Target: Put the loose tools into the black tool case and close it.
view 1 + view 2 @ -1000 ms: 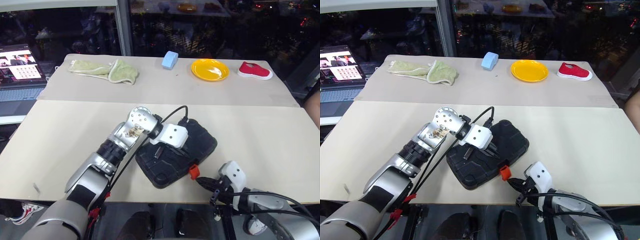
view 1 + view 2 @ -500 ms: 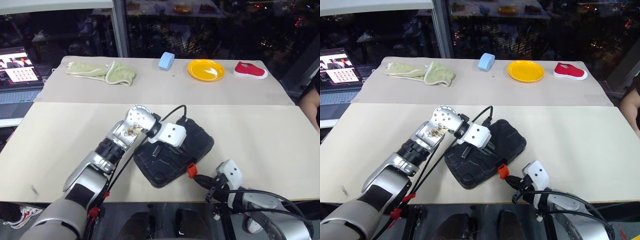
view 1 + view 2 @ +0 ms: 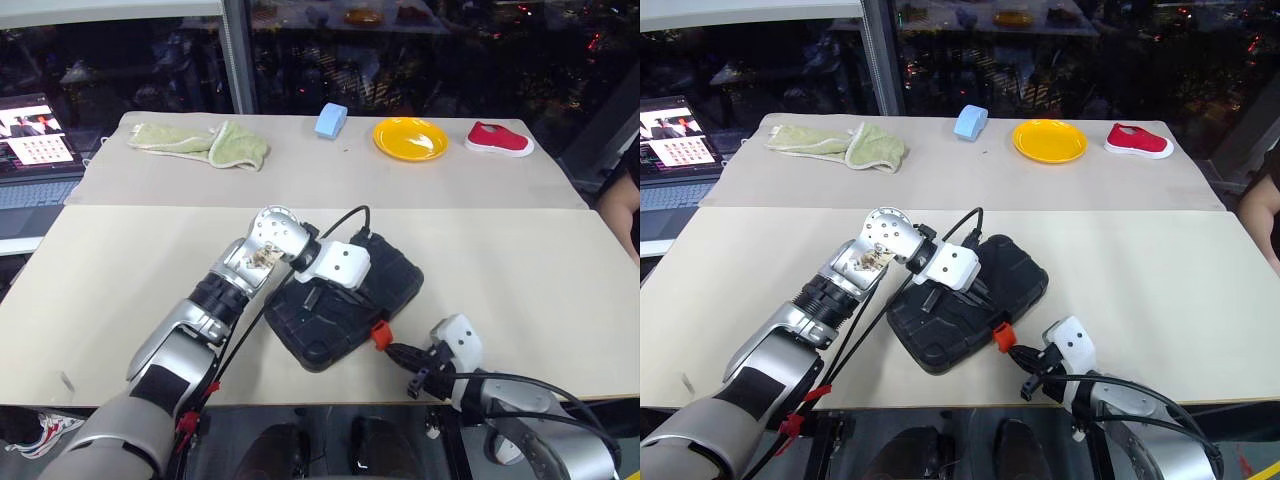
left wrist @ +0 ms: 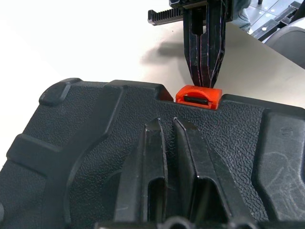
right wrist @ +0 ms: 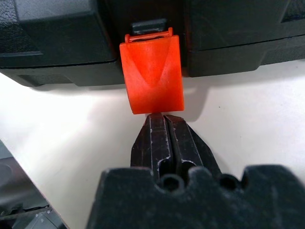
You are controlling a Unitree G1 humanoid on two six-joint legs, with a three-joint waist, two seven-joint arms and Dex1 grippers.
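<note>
The black tool case (image 3: pixel 335 338) lies shut on the near table, its orange latch (image 3: pixel 380 334) facing the front edge. My left gripper (image 3: pixel 318 298) rests shut on the ribbed lid, its fingers (image 4: pixel 157 157) flat against the shell and holding nothing. My right gripper (image 5: pixel 162 119) is shut, and its tips touch the lower edge of the orange latch (image 5: pixel 151 71) from the table's front side. The left wrist view shows the right gripper (image 4: pixel 205 71) behind the latch (image 4: pixel 198 96). The loose tools are out of view.
On the far table lie a green towel (image 3: pixel 205 143), a blue block (image 3: pixel 331 119), a yellow plate (image 3: pixel 410 138) and a red shoe (image 3: pixel 498 139). A laptop (image 3: pixel 35 140) stands at the left. A person's arm (image 3: pixel 625 195) shows at the right edge. The case sits close to the table's front edge.
The camera has shifted a little. The case and both grippers stand as before.
</note>
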